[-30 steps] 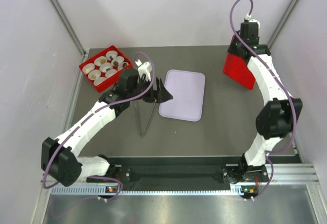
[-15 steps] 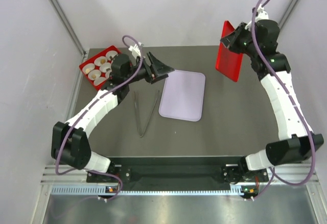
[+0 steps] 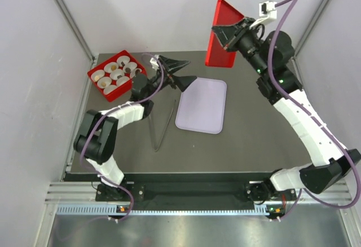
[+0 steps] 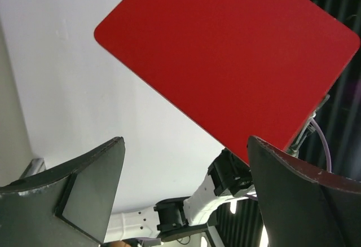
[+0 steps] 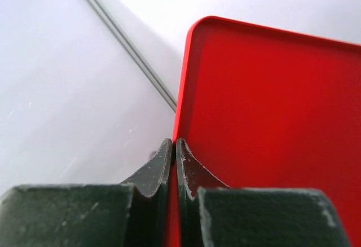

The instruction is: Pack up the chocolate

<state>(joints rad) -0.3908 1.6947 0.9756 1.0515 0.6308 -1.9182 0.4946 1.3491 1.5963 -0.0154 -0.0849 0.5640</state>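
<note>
Since the right gripper (image 5: 174,145) is clamped on only the thin edge of the lid (image 3: 220,47), held high, the lid could pivot or slip out and drop. Left gripper (image 3: 180,71) gapes wide, empty, aimed at it; a bump would knock it loose. Chocolate (image 3: 114,65) sits in cups in the box (image 3: 99,89), far left.

A dark grey worktop (image 3: 248,140) was enclosed by plain white walls (image 3: 141,10) at the back and on both sides, joined at the rear corners by slanting metal strips (image 3: 67,17), and was bordered at its near edge by a ribbed aluminium rail (image 3: 197,208), all evenly lit.
</note>
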